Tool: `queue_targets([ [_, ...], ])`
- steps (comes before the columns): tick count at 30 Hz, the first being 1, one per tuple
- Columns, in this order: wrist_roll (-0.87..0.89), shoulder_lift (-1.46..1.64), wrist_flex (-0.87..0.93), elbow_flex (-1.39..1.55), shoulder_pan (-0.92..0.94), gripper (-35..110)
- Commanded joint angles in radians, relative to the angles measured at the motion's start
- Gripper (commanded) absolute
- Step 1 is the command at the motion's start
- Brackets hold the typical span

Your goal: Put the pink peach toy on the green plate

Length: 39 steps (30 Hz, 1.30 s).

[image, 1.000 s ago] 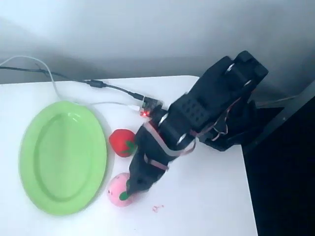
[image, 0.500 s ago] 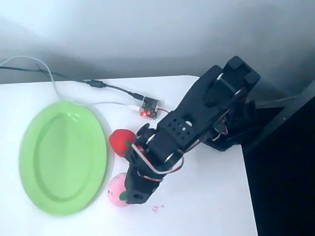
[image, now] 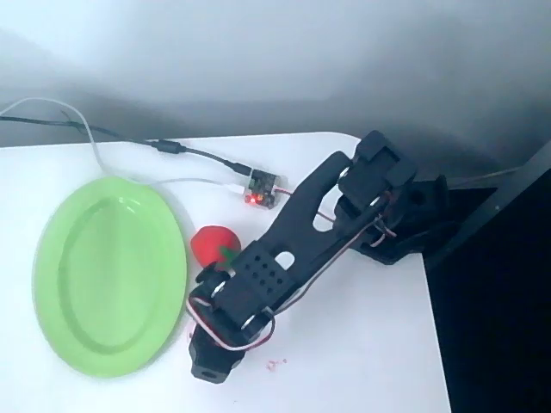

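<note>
White bench (image: 362, 361) under a grey wall, its right edge dropping into darkness. One green plate (image: 108, 275) sits left, open surface below. One red strawberry toy (image: 213, 245) lies beside the plate. The black gripper (image: 211, 366) covers the pink peach toy's spot; the toy is hidden, and I cannot tell the fingers' spread.

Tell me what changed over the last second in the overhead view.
The arm stretched out and lowered, so the end effector moved down the picture and now covers the pink peach toy, earlier visible beside it. Whether it has gripped the toy cannot be told. The green plate, red strawberry toy and cable board stayed put.
</note>
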Motion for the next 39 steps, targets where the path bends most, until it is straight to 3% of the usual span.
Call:
queue_targets([
  [1, 0.003, -0.017, -0.002, -0.048, -0.003, 48],
  [10, 0.048, -0.052, 0.02, -0.041, -0.014, 40],
  [14, 0.055, -0.069, 0.08, -0.048, -0.028, 13],
  [17, 0.055, -0.075, 0.104, -0.046, -0.035, 0],
  [28, 0.055, -0.029, 0.12, -0.041, -0.035, 0],
  [39, -0.106, 0.411, 0.187, -0.025, 0.112, 0],
])
